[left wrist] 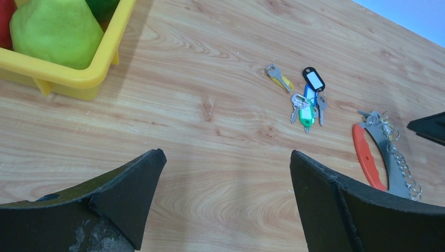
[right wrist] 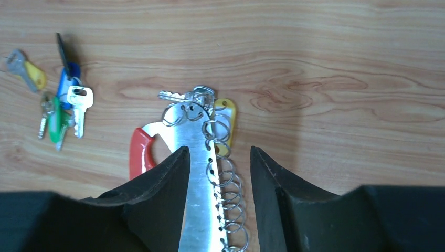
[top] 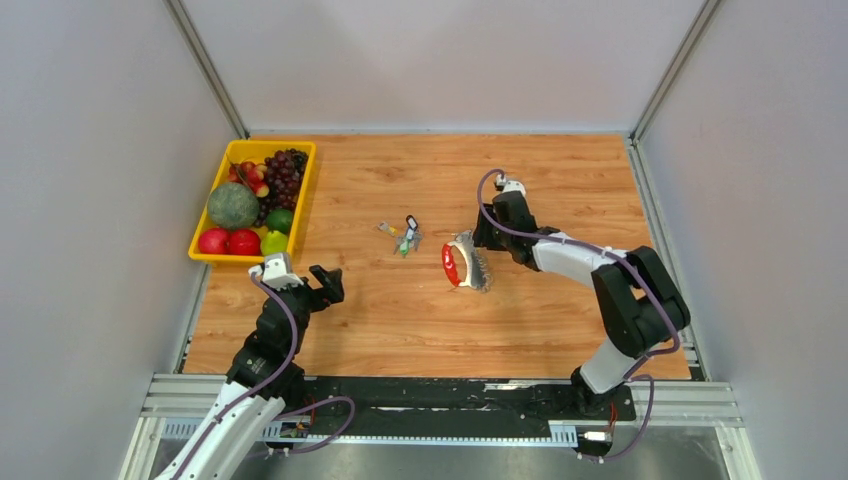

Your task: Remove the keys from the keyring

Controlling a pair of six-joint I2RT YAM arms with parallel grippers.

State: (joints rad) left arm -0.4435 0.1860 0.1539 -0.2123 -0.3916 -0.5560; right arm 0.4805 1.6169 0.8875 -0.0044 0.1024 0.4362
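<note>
The keyring (right wrist: 139, 152) is a red oval loop with a shiny metal strip (right wrist: 191, 139) edged by a row of wire rings. At the strip's far end hang the keys (right wrist: 176, 96), a small silver one and a yellow-headed one (right wrist: 226, 113). My right gripper (right wrist: 219, 149) is low over it, its jaws partly apart and above the strip and rings. One finger (right wrist: 168, 173) is above the strip and the other stands off the rings. From above, the keyring (top: 452, 265) lies mid-table beside the right gripper (top: 476, 246). My left gripper (left wrist: 225, 153) hangs wide open over bare wood at the near left.
A loose cluster of keys (left wrist: 307, 102) with green, blue, black and yellow tags lies left of the keyring, also visible from above as the cluster (top: 405, 235). A yellow tray (top: 305, 195) of fruit stands at the far left. White walls enclose the table on three sides.
</note>
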